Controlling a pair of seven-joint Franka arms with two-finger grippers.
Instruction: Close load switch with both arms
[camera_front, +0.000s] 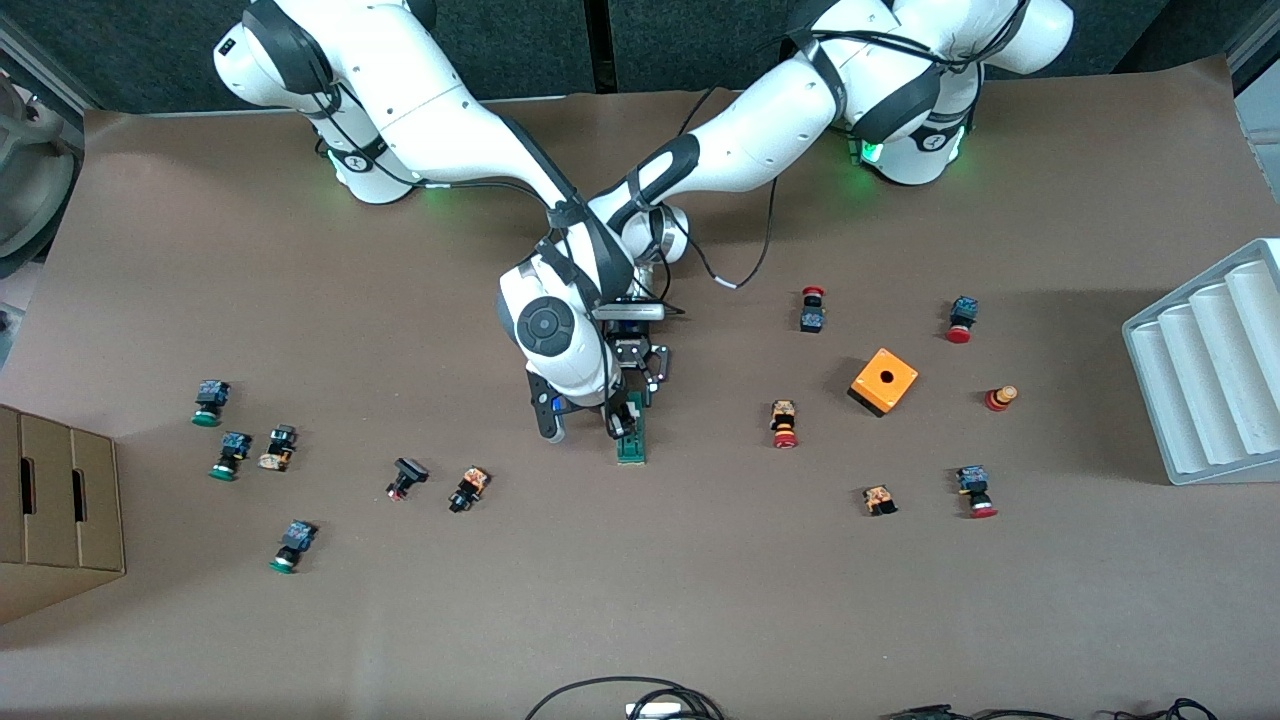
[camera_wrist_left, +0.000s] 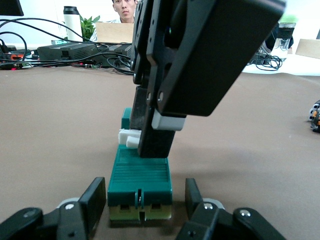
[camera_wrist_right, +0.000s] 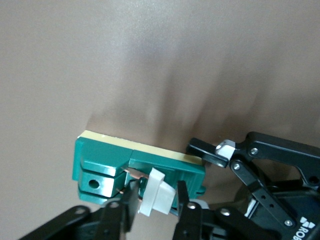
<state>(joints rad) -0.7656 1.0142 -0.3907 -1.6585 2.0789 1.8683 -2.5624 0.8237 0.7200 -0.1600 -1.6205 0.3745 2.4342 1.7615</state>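
The load switch (camera_front: 631, 445), a narrow green block on a pale base, lies flat at the middle of the table. My left gripper (camera_front: 641, 392) is low at the switch's end farther from the front camera. In the left wrist view the left gripper (camera_wrist_left: 145, 189) has a finger on each side of the green block (camera_wrist_left: 140, 172), not shut on it. My right gripper (camera_front: 620, 420) comes down on the switch from above. The right gripper (camera_wrist_right: 157, 196) is part open around the white sliding piece (camera_wrist_right: 161, 192), which juts from the green body (camera_wrist_right: 100, 160). The white piece (camera_wrist_left: 127, 138) shows beside the right gripper's finger.
An orange cube box (camera_front: 884, 381) stands toward the left arm's end, with red-capped push-buttons (camera_front: 784, 423) around it. Green-capped push-buttons (camera_front: 231, 455) lie toward the right arm's end, by a cardboard box (camera_front: 55, 510). A grey ribbed tray (camera_front: 1210, 380) sits at the table's edge.
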